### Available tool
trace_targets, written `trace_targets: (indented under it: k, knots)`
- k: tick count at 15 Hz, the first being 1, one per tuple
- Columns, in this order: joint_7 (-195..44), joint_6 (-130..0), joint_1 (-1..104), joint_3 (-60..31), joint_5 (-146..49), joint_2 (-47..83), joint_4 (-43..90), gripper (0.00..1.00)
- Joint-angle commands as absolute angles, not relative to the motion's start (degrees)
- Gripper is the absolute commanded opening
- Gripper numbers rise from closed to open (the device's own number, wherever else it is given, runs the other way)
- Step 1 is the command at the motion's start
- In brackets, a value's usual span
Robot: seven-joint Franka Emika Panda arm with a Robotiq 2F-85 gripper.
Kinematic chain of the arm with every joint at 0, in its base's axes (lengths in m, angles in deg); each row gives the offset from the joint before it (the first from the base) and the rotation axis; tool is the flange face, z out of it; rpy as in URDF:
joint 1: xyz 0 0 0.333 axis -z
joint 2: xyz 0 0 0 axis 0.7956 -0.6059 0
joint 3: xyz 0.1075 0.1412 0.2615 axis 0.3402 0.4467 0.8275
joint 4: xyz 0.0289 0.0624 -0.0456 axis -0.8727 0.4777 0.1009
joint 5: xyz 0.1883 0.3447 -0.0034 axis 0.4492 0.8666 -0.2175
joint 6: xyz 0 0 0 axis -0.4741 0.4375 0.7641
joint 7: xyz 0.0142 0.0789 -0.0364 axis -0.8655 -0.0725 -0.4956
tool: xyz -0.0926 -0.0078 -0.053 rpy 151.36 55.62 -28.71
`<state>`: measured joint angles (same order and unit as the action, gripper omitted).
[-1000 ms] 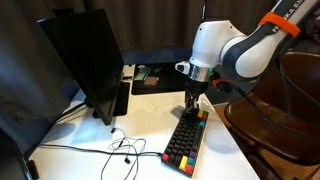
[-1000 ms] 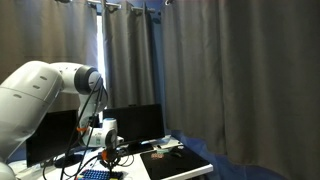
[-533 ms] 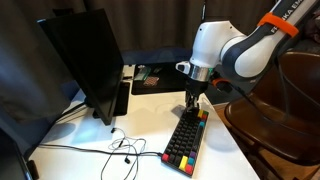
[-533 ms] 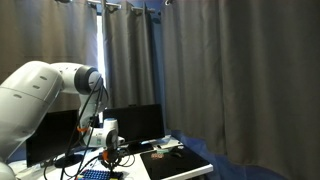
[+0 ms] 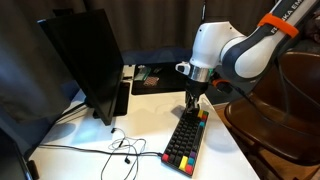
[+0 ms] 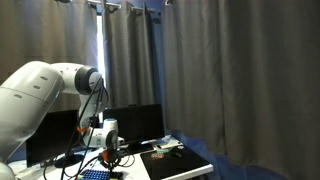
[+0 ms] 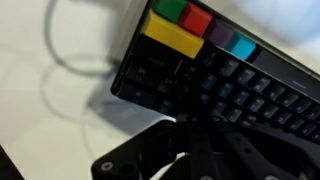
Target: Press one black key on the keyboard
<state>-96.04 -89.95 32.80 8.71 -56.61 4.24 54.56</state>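
Observation:
The black keyboard (image 5: 186, 139) lies lengthwise on the white table, with coloured keys along its edges. In the wrist view the keyboard (image 7: 240, 85) fills the upper right, showing yellow, green, red, purple and cyan keys above rows of black keys. My gripper (image 5: 192, 103) points straight down at the keyboard's far end, its fingertips at or just above the black keys. In the wrist view the gripper (image 7: 195, 140) is dark and blurred, fingers close together with nothing between them. In an exterior view the gripper (image 6: 110, 152) hangs low over the table.
A black monitor (image 5: 85, 62) stands on the table's other side, with thin cables (image 5: 120, 148) trailing in front of it. A dark tray with small items (image 5: 155, 80) sits behind the keyboard. A wooden chair (image 5: 280, 105) stands beside the table. Curtains hang behind.

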Motion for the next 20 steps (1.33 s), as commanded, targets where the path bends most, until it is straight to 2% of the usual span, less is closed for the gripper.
trace_targets:
  k: [1, 20]
  knots:
    - [-97.3, -89.3, 33.8, 9.8, -56.4, 3.2, 53.5, 0.00]
    - [-99.3, -87.5, 35.5, 11.9, -55.2, 3.2, 53.8, 0.00]
